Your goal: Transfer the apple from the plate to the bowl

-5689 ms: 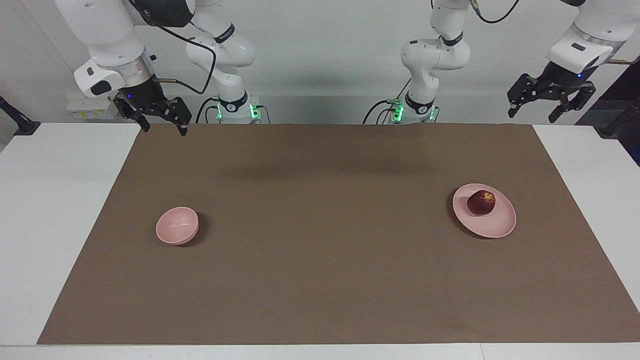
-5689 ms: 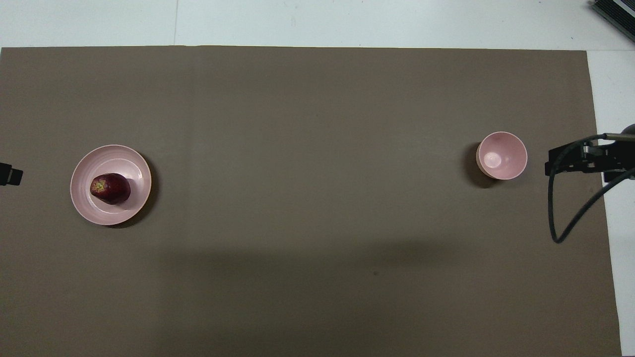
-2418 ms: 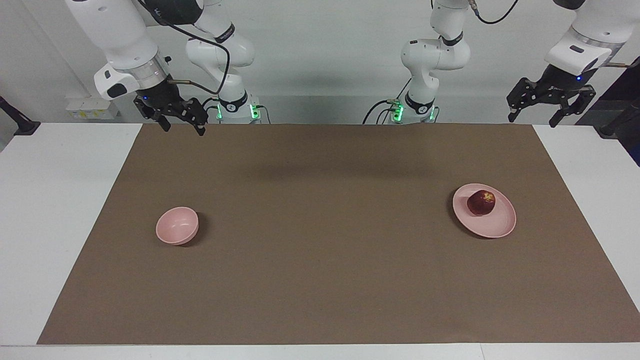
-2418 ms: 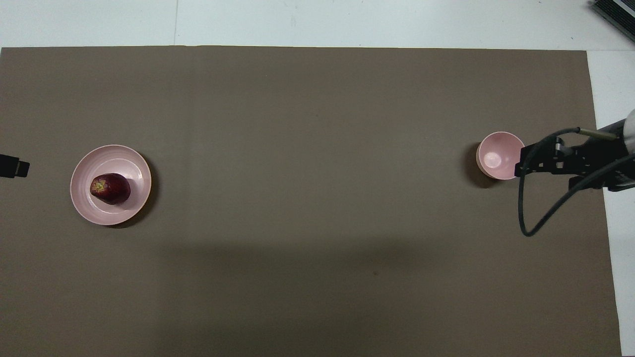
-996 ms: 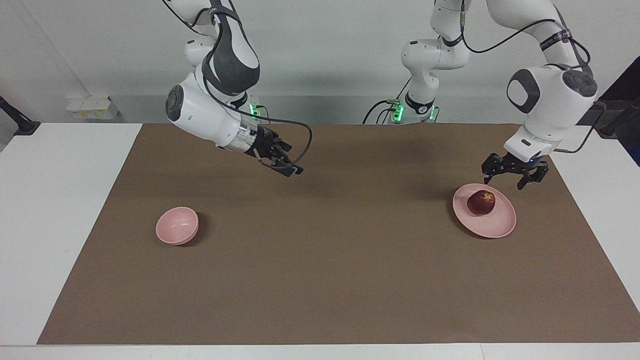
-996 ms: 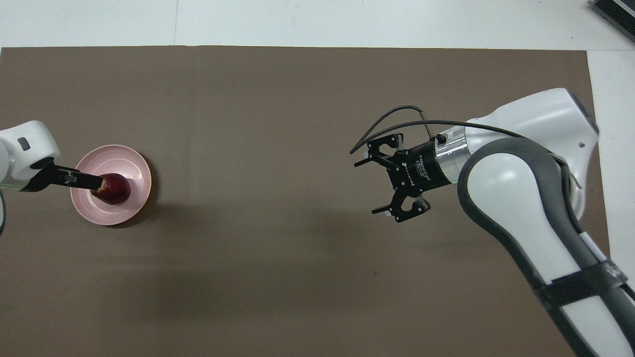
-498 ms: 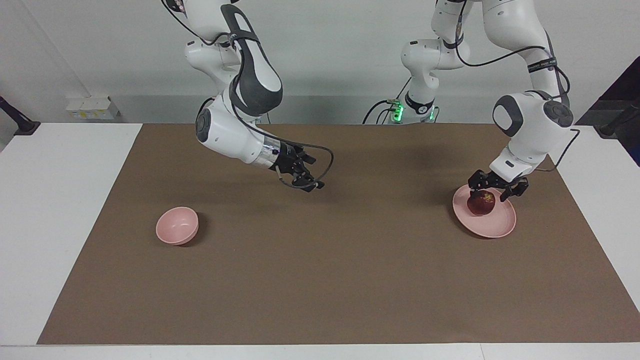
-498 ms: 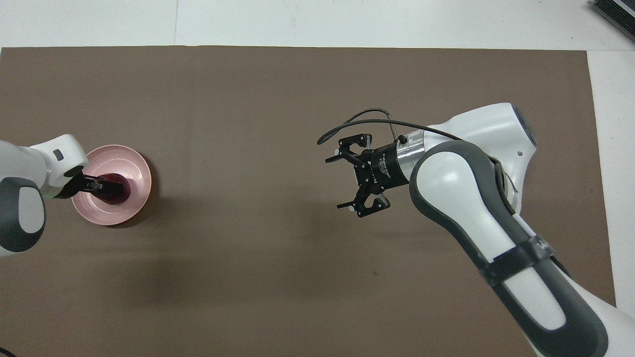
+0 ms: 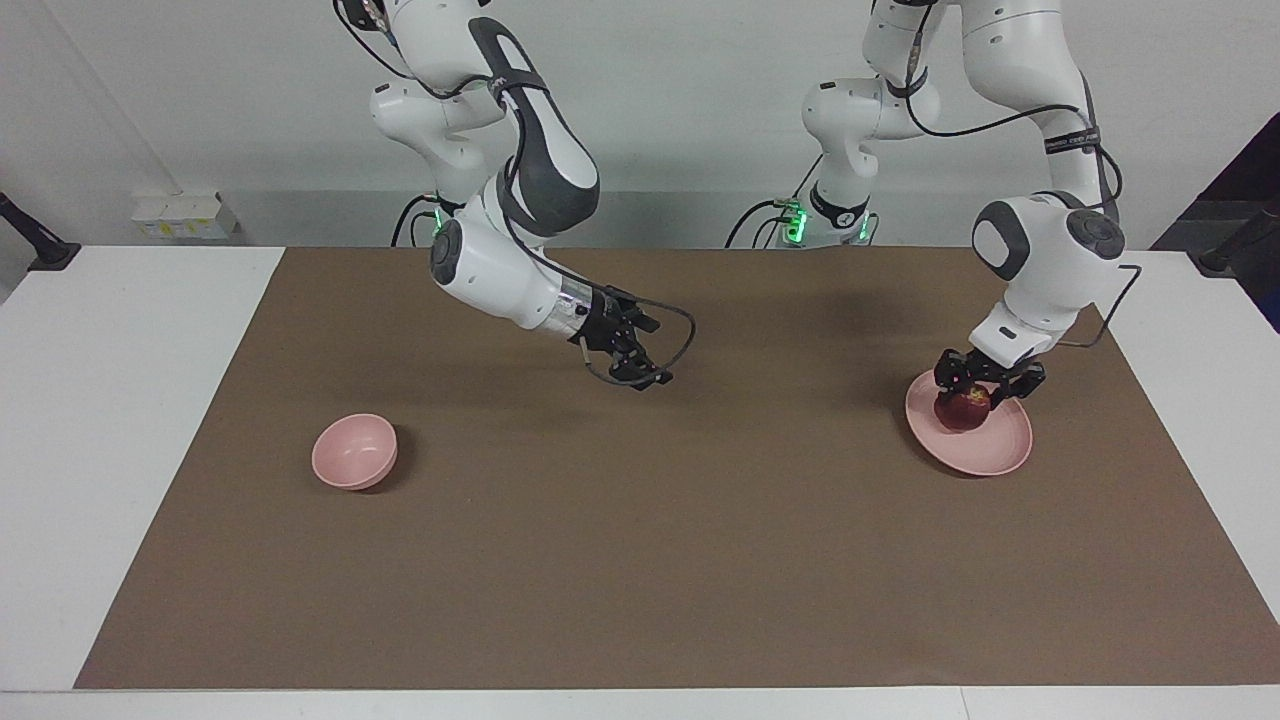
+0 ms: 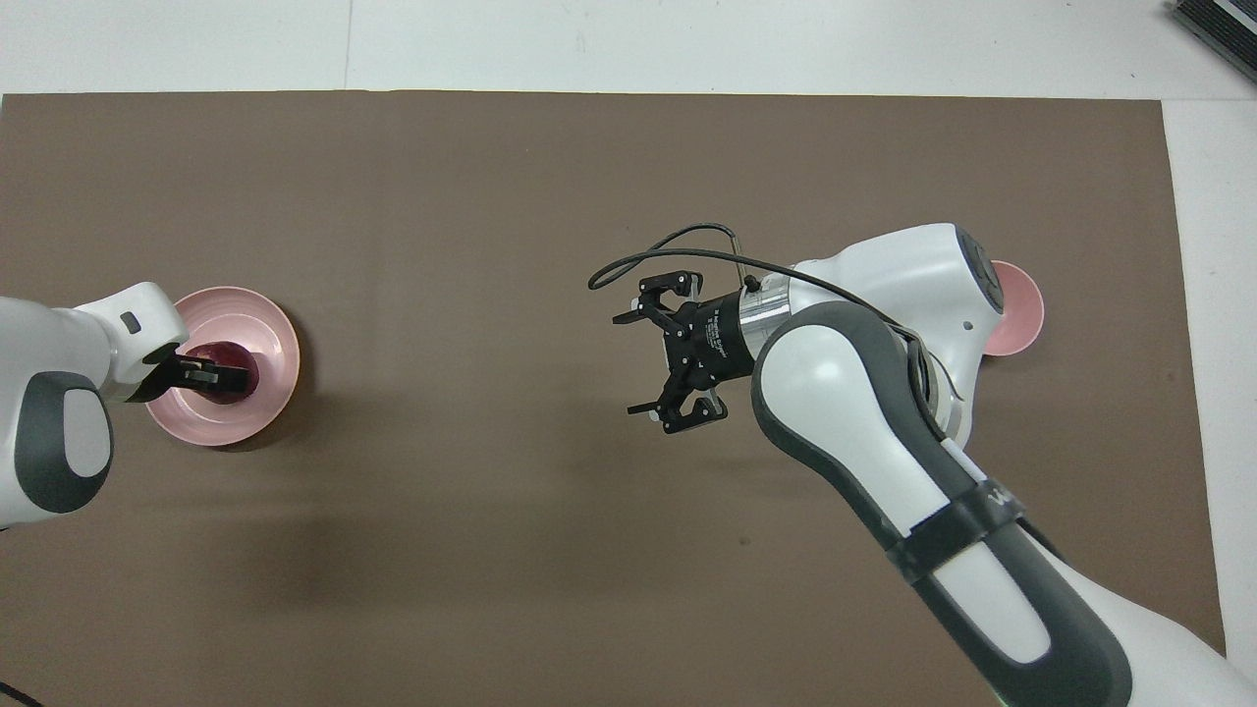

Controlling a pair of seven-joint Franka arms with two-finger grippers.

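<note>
Two arms over a brown mat [image 9: 640, 560] on a white table [image 9: 120, 400]. No brand or writing readable; small white print on the right gripper's wrist is too small to make out. Apple [image 9: 967, 408]: small, round, dark red with a yellowish patch, sitting on the pale pink plate [image 9: 985, 452] toward the left arm's end. Left gripper [image 9: 985, 383] is down on the apple, fingers clamped around it. Right gripper [image 9: 640, 372] hangs over the mat's middle, jaws spread wide, holding nothing. Small deep pink bowl [image 9: 354, 451] sits toward the right arm's end, well apart from the plate.
</note>
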